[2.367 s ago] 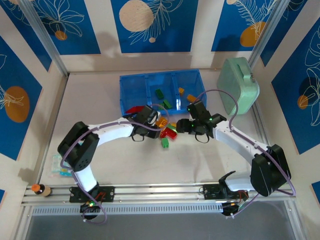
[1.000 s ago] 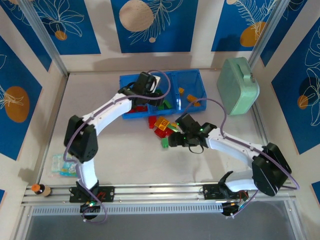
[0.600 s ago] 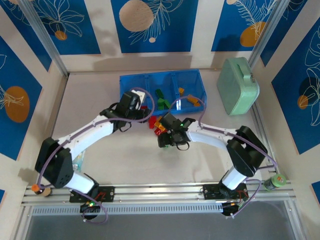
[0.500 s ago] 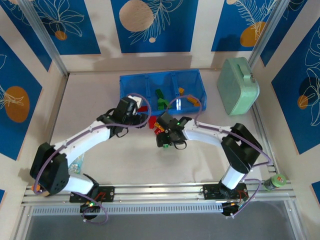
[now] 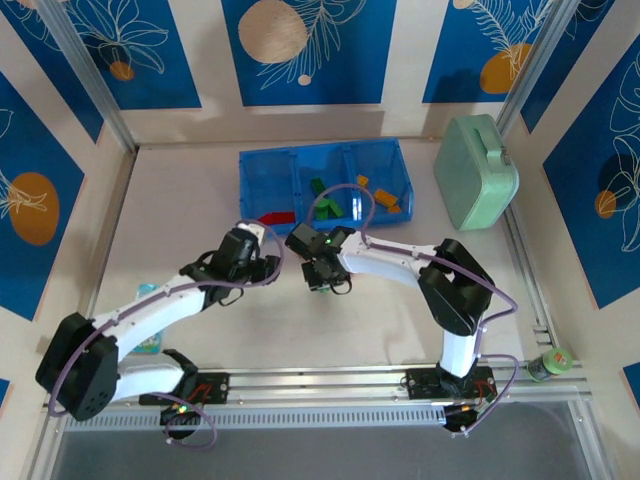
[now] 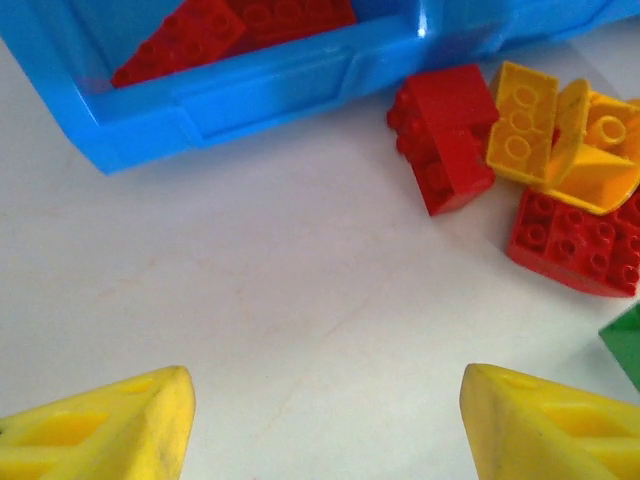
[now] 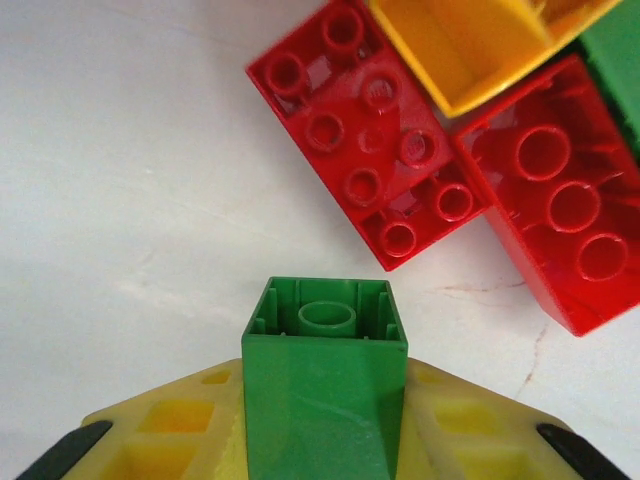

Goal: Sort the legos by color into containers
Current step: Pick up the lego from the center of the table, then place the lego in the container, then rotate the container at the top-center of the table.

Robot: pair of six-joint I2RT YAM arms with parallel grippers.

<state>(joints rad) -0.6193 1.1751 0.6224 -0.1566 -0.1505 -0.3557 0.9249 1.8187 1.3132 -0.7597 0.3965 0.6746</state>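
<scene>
My right gripper [image 7: 325, 445] is shut on a green lego [image 7: 325, 385], its hollow underside facing the camera, just above the table beside two red legos [image 7: 370, 180] and a yellow one [image 7: 480, 40]. In the top view this gripper [image 5: 318, 278] hangs over the loose pile in front of the blue tray [image 5: 250, 195]. My left gripper [image 6: 325, 430] is open and holds nothing, over bare table short of the tray's front wall [image 6: 250, 85]. Red legos [image 6: 230, 25] lie in the left compartment; red and yellow ones [image 6: 555, 135] lie on the table. Green legos [image 5: 325, 205] sit in the middle compartment, orange ones [image 5: 385, 197] in the right.
The mint green case [image 5: 478, 172] stands to the right of the tray. A small bottle [image 5: 553, 358] sits at the near right rail. Both arms meet close together in the table's middle, with bare table to the left and in front.
The left arm reached over the tray, then drew back toward the near side. The right gripper slid left across the pile to the green lego.
</scene>
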